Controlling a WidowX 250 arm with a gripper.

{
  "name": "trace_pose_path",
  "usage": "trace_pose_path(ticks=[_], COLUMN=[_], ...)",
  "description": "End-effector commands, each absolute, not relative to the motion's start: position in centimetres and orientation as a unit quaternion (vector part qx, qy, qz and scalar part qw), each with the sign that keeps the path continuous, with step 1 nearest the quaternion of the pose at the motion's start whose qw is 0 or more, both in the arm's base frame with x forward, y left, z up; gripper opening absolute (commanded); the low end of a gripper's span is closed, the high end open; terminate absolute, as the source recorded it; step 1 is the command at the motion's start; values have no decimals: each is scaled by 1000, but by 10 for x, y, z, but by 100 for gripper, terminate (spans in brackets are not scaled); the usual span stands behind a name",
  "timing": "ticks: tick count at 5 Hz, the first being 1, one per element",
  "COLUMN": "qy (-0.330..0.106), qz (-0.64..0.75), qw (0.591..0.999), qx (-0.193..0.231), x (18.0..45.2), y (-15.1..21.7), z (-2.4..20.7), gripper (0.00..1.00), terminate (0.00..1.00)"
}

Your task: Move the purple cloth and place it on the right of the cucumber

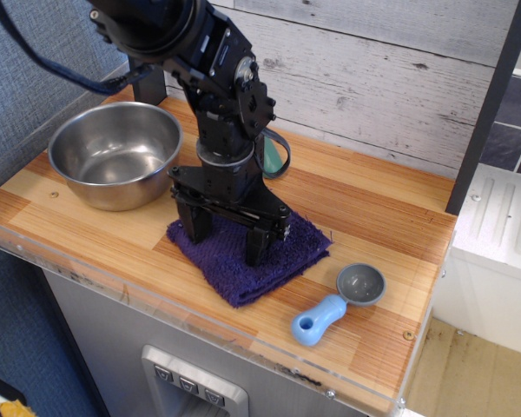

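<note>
The purple cloth [273,261] lies flat on the wooden counter [365,208], near its front edge. My gripper [226,241] is open and points straight down, with one fingertip [255,250] set on the cloth's left half and the other near its middle, well apart. The cucumber [268,157] is teal-green and mostly hidden behind my arm, just behind the cloth toward the back wall; only a sliver of it shows.
A steel bowl [113,152] stands at the left of the counter. A light blue scoop with a grey cup [334,304] lies at the front right, just right of the cloth. A plank wall [373,69] runs along the back, and a dark post [491,104] rises at the right.
</note>
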State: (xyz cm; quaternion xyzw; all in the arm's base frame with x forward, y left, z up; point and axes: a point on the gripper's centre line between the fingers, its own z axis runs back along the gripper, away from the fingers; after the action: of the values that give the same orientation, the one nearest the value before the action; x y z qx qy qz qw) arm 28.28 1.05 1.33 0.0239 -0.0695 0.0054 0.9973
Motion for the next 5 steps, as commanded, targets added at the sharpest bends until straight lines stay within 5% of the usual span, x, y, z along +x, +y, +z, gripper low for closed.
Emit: trace_pose_path(ticks=[1,5], qy=[-74,-75], qz=[-9,-51], qw=[997,996], qx=[14,-12], x=[298,329], y=[0,-49], z=[10,12], gripper=[100,100], terminate=[0,0])
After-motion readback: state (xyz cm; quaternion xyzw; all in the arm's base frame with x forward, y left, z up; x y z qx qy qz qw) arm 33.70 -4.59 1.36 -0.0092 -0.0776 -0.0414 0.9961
